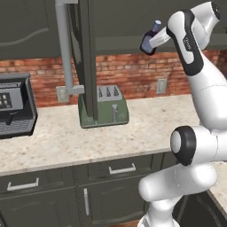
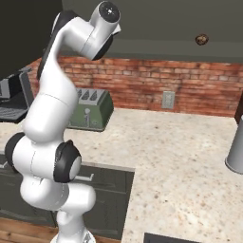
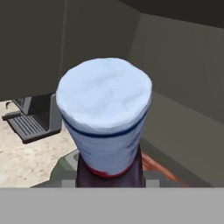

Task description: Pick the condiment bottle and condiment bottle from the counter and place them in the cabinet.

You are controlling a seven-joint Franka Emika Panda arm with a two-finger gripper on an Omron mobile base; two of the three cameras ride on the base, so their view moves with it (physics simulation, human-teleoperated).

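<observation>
Condiment bottle (image 3: 105, 118) clamped in gripper (image 1: 153, 42), arm raised high, apparently at cabinet (image 3: 175, 74) opening.

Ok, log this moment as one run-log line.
phase: carry to cabinet | gripper: shut on condiment bottle, raised near open cabinet | toaster: on counter

Speckled counter (image 1: 66, 137) — toaster (image 1: 106, 106) and coffee machine (image 1: 15, 106) on it.

toaster (image 1: 105, 107) – against brick wall | coffee machine (image 1: 15, 106) – counter's left
</observation>
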